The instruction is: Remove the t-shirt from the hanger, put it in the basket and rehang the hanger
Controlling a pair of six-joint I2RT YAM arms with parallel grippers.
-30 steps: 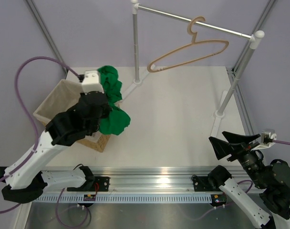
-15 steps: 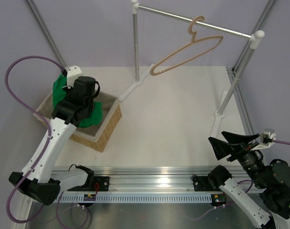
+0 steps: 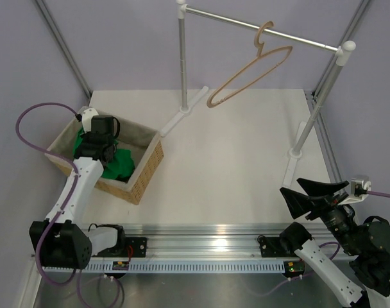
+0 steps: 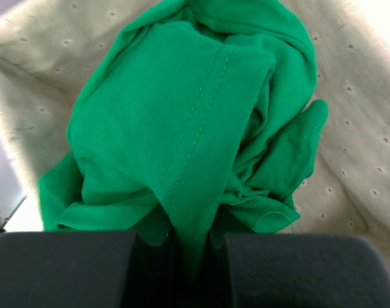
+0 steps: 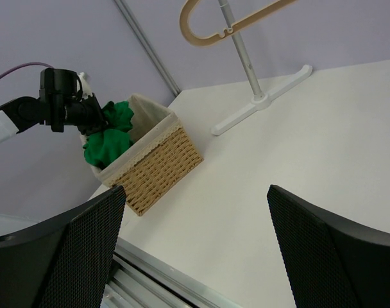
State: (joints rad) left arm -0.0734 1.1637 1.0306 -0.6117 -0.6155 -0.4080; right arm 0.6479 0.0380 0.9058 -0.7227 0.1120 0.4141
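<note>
**Top view.** The hanger [image 3: 249, 69] hangs bare by its hook from the rail [image 3: 291, 36] at the far side of the worktop [image 3: 233, 160], tilted with its long end dropping to the left. The t-shirt [image 3: 121, 165] lies bunched inside the basket [image 3: 147, 168] at the left of the worktop, well apart from the hanger. The left gripper [image 3: 93, 151] points down into the basket, on the cloth. Whether it is closed cannot be told from this view. The right gripper [image 3: 310, 194] sits near the front right corner, above the worktop, jaws spread wide with nothing between them.

**Left wrist view.** The left gripper [image 4: 179, 269] is closed on a fold of the t-shirt [image 4: 182, 122]. A stitched hem runs down into the narrow gap between the two dark fingers [image 4: 60, 269]. The rest of the cloth is heaped on the basket's pale dotted lining [image 4: 365, 128].

**Right wrist view.** The right gripper [image 5: 195, 205] stands fully open and holds nothing. Between its fingers [image 5: 73, 256], the basket [image 5: 160, 163] is seen on the far side of the worktop [image 5: 310, 160]. The t-shirt [image 5: 108, 138] rises above the basket's rim, with the left gripper [image 5: 93, 117] at its top. The lower end of the hanger [image 5: 211, 33] shows at the top edge, carrying no cloth.
</note>
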